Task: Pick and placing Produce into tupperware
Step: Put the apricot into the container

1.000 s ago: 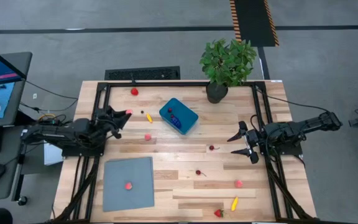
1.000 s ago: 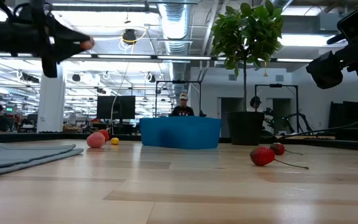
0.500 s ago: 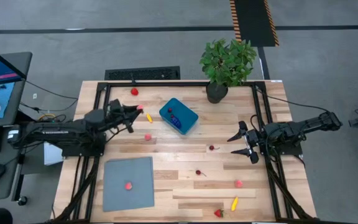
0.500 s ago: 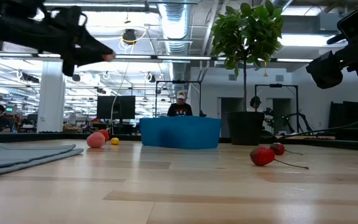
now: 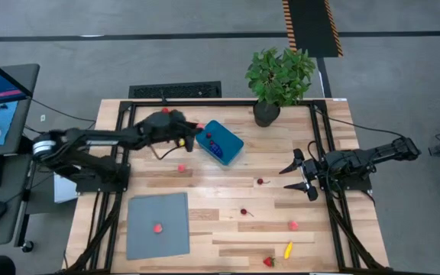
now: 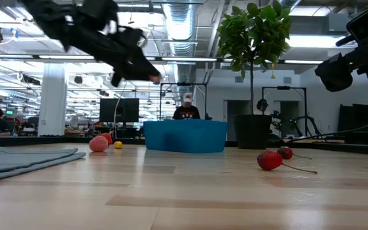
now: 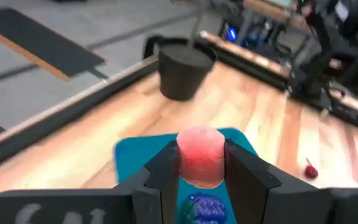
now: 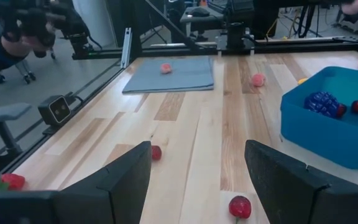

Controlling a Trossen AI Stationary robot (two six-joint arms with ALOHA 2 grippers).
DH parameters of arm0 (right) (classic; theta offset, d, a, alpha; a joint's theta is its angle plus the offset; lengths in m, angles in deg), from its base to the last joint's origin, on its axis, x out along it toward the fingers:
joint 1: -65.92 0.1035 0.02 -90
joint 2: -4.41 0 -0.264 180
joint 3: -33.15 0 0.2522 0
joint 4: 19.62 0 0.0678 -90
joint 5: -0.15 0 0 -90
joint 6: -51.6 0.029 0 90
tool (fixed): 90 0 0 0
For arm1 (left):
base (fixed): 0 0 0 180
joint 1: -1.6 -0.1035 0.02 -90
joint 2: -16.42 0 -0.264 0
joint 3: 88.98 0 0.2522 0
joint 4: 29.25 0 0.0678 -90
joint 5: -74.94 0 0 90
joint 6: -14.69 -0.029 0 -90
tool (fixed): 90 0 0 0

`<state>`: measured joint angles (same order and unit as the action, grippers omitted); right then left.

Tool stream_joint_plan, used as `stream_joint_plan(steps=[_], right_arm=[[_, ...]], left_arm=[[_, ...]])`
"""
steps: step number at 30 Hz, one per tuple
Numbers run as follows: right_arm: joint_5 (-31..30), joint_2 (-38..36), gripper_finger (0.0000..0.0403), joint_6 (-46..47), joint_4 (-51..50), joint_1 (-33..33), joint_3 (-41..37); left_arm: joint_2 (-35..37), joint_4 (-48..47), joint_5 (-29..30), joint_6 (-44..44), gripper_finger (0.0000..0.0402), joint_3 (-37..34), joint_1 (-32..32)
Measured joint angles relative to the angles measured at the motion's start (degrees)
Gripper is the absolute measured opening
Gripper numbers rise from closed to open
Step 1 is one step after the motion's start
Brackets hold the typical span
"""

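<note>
The teal tupperware point(image 5: 221, 143) stands on the far middle of the table, with a purple piece point(image 5: 215, 147) and a red piece point(image 5: 208, 136) inside. My left gripper point(image 5: 198, 127) hangs just above its left end, shut on a pink-red fruit point(image 7: 200, 155). More produce lies scattered on the wood: a yellow piece point(image 5: 182, 143), a pink one point(image 5: 181, 168), cherries point(image 5: 260, 182) and a pink piece point(image 5: 157, 227) on the grey sheet. My right gripper point(image 5: 300, 174) waits open at the right edge. My left gripper pinches the pink-red fruit by its two opposite sides point(image 7: 185, 163) between its two fingers. The fingers come from the table's left, slanting a little downward. The fruit is lifted clear, above the tupperware's left end point(image 7: 132, 155).
A potted plant point(image 5: 279, 80) stands at the far edge, right of the tupperware. A flat grey sheet point(image 5: 163, 237) lies near left. A cherry point(image 5: 244, 211), a pink piece point(image 5: 292, 225), a yellow piece point(image 5: 288, 249) and a strawberry point(image 5: 268, 261) lie near right.
My left gripper has swung from the table's left edge toward the right and slightly toward the far edge, reaching the tupperware's left end. It has stayed shut on the pink-red fruit and carried it clear of the table.
</note>
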<state>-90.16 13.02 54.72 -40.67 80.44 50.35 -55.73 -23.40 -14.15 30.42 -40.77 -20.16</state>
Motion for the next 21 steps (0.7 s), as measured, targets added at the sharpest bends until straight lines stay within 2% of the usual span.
stream_joint_plan(steps=[4,9,18,21], right_arm=[[0.02,0.02,0.0281,0.94,0.00,0.00,0.00],[0.22,0.00,0.0281,1.00,-0.01,0.02,0.00],[0.24,0.00,0.0281,1.42,-0.02,0.02,0.00],[0.24,0.00,0.0281,1.42,-0.04,0.02,0.00]], left_arm=[[-8.40,-3.35,-3.46,0.09,0.0099,5.93,-0.81],[-16.57,-5.74,-3.75,0.11,0.0099,11.61,-0.82],[-25.58,-16.20,-5.57,-0.63,0.0099,18.63,-0.86],[-27.24,-16.19,-5.64,-0.61,0.0099,19.24,-0.86]])
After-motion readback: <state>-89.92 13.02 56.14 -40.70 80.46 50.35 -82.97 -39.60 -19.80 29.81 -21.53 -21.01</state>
